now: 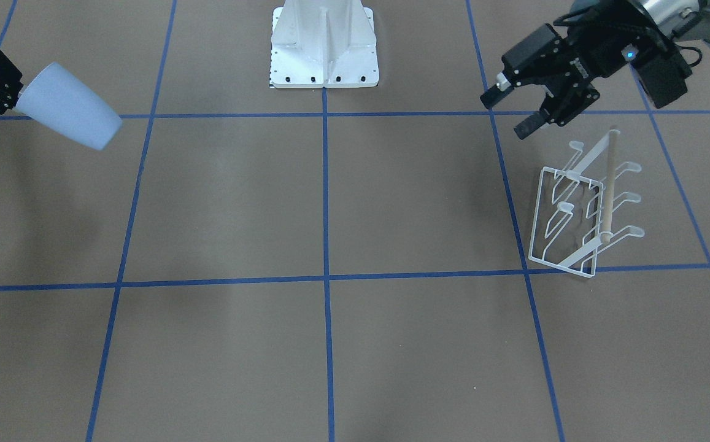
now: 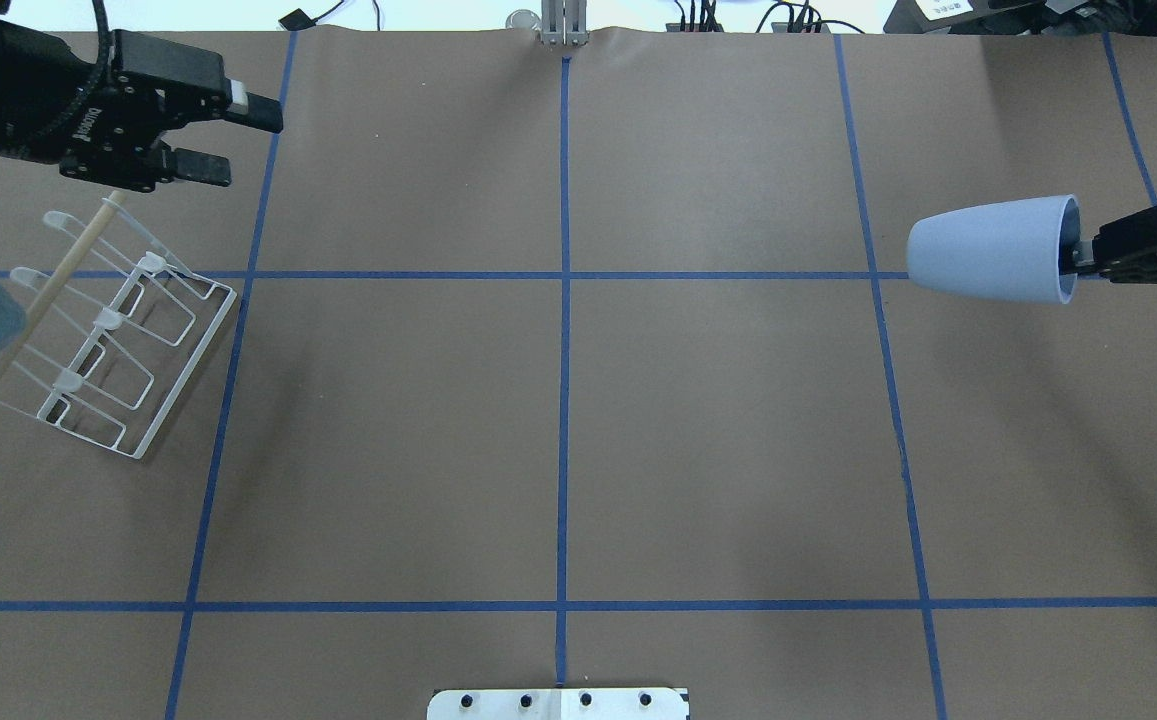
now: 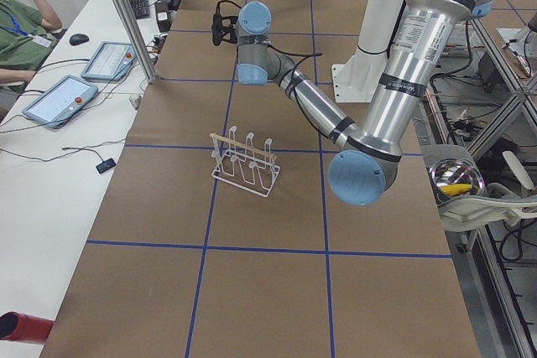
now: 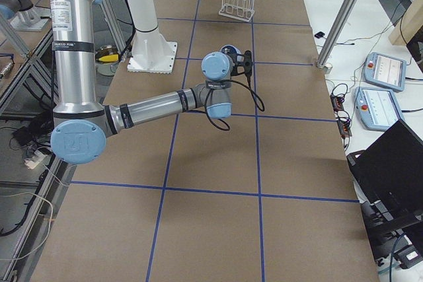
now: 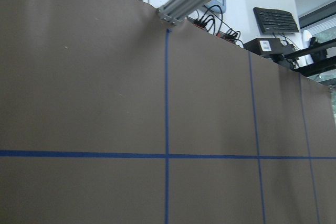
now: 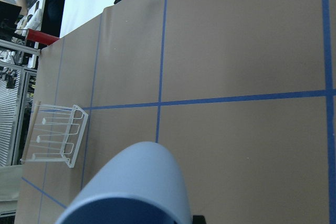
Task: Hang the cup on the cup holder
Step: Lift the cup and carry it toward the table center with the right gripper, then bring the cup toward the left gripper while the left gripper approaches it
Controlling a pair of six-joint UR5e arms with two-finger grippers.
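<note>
cup [image 2: 988, 248]: airborne at right, sideways, rim pinched by right gripper [image 2: 1088, 258]
cup holder [image 2: 106, 319]: upright on table [image 2: 718, 440], left side
left gripper [image 2: 248, 142]: jaws apart, holding nothing, beside cup holder

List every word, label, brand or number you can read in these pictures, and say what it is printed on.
Left gripper, white lettering on its black body: too blurred to read.
Right arm and left arm, dark print down the silver tubes: too small to read.
Cup and cup holder: no text.
Nothing can be quoted with confidence.
</note>
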